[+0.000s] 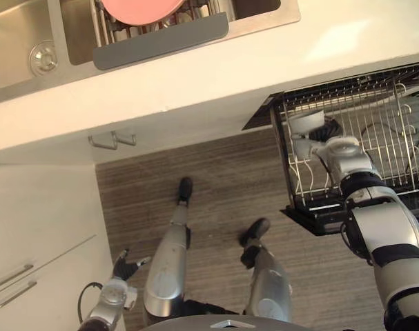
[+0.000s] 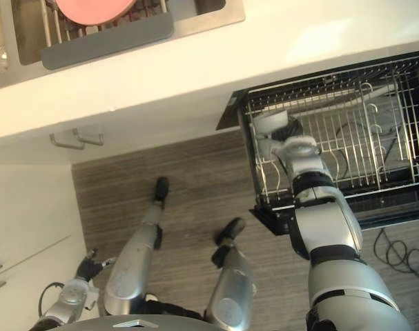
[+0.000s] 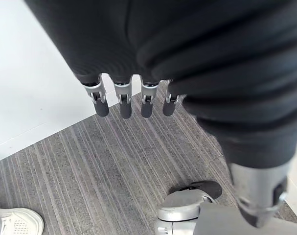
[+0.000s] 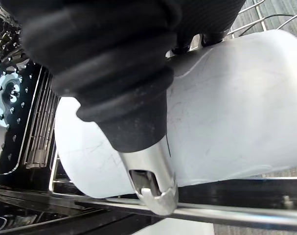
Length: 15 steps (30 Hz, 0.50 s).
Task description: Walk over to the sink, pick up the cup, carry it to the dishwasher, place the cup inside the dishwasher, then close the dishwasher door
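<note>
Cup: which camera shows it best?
The right wrist view: the white cup looms large, held in the right hand. Both eye views show it small, in that hand, over the dishwasher rack. The left wrist view faces the floor.

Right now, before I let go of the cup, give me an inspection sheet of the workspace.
surface: pale counter with a steel sink set in it.
job's things: white cup held over the left end of the pulled-out dishwasher rack; I cannot tell if it rests on the wires.
clutter: pink plate and grey mat at the sink.
hands: right hand curled round the cup; left hand low beside the white cabinet, fingers relaxed, holding nothing.
cables: a black one looped beside the left hand; another coiled on the floor by the dishwasher.
surroundings: grey plank floor; a person's white shoe on it near the left hand.
</note>
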### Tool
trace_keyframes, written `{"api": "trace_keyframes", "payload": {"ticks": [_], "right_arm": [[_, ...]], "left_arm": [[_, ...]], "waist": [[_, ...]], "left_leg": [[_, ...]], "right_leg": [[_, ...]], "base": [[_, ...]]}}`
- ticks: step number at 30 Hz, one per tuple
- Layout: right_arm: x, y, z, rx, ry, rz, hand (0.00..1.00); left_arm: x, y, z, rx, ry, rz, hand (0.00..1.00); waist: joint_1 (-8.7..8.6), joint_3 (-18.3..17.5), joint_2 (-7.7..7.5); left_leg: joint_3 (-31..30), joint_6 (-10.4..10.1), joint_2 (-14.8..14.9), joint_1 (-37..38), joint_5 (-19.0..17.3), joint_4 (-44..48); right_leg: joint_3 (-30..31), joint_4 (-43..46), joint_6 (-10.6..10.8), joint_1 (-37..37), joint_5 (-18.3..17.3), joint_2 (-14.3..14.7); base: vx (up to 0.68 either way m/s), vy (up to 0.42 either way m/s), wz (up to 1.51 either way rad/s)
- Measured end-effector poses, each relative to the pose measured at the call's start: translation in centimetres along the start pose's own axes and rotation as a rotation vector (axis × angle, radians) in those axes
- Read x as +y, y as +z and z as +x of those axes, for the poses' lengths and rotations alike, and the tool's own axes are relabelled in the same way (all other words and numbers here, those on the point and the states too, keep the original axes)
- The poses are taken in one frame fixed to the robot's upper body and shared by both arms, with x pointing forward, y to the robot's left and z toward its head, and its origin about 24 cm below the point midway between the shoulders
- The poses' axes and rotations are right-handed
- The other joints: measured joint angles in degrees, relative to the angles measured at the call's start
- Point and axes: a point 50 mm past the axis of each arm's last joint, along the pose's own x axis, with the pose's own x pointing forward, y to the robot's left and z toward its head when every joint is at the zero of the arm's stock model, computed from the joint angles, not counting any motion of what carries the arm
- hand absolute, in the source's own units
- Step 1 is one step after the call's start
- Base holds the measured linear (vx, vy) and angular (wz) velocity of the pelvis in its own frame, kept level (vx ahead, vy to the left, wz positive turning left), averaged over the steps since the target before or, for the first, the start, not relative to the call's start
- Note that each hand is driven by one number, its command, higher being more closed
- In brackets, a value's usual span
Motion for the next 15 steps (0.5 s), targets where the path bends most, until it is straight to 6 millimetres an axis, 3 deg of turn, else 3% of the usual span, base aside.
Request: {"api": "trace_keyframes", "payload": {"ticks": [6, 12, 15], "right_arm": [[-0.5, 1.1, 0.0, -0.043, -0.028, 0.086, 0.00], [-1.1, 2.1, 0.0, -0.092, -0.060, 0.154, 0.00], [-1.3, 0.2, -0.2, -0.059, -0.075, 0.289, 0.00]], "left_arm": [[-0.9, 1.8, -0.2, -0.122, 0.020, 0.097, 0.00], [-1.2, 1.2, -0.6, -0.114, 0.040, 0.105, 0.00], [-1.2, 0.7, -0.9, -0.104, 0.058, 0.100, 0.00]], "waist": [[-0.05, -0.04, 0.97], [-0.27, -0.06, 1.36], [-0.91, -0.05, 1.35]], "left_leg": [[-0.23, -0.04, -0.47, 0.52, 0.06, 0.02], [1.10, -0.08, -0.44, 3.23, 0.03, 0.04], [1.61, -0.22, -0.24, 6.21, -0.31, 0.02]], "right_leg": [[-0.02, 2.48, 0.01, -0.28, -1.41, -1.04], [1.40, 3.79, 0.01, 0.99, -2.06, -1.38], [1.65, 3.34, -0.02, 3.93, -2.15, -1.13]], "base": [[-0.03, -0.047, 0.05], [-0.03, -0.046, -0.07], [-0.04, -0.041, -0.02]]}}
